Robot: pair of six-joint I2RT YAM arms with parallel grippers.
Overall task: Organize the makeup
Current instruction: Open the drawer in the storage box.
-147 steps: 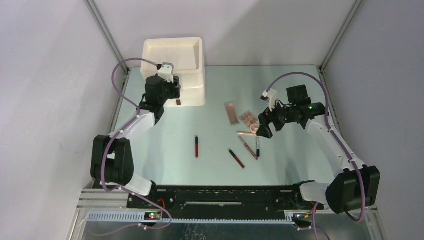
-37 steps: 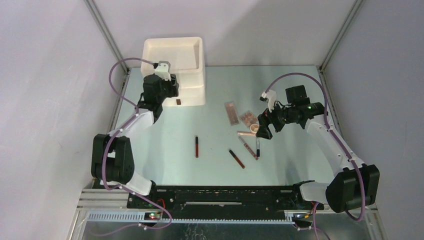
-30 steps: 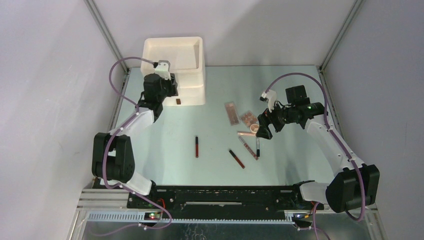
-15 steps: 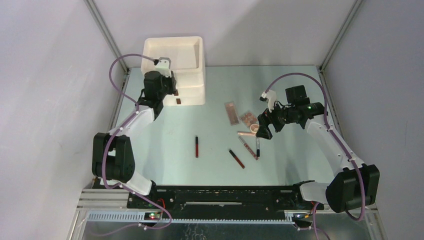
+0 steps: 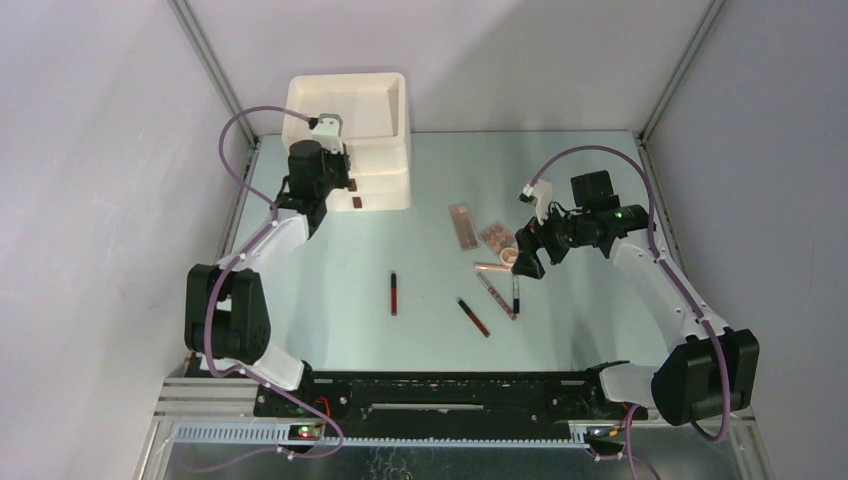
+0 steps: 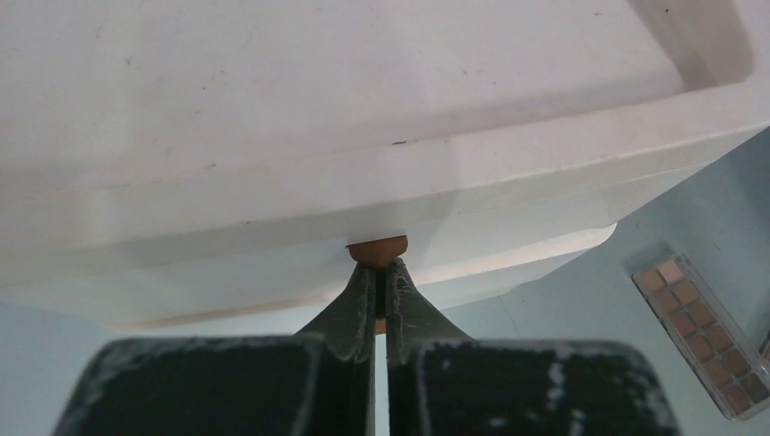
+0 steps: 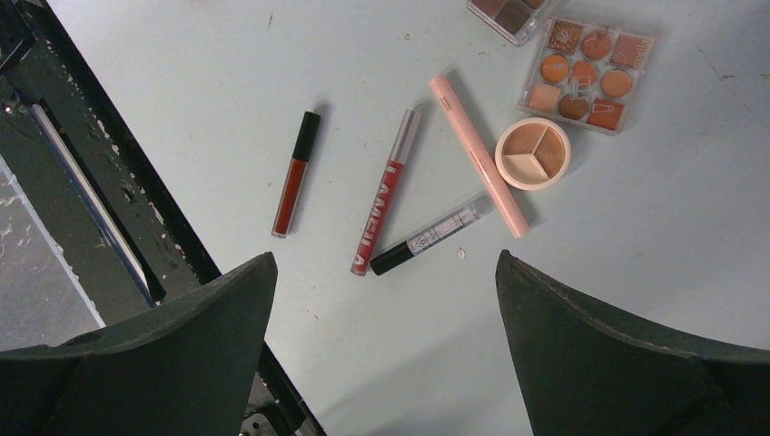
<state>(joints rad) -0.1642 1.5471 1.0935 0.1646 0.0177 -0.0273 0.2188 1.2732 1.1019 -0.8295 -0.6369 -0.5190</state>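
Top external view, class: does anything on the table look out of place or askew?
A slim dark-red tube lies alone, well left of the makeup cluster, whose tubes fan out at mixed angles. Nothing looks spilled or damaged.

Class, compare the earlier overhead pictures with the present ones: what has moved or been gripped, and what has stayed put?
The left gripper has edged slightly back at the front of the cream box. Its jaws have closed on a small brown tab there. The right gripper, jaws wide open, hangs where it was above the makeup. Neither makeup nor box has shifted.
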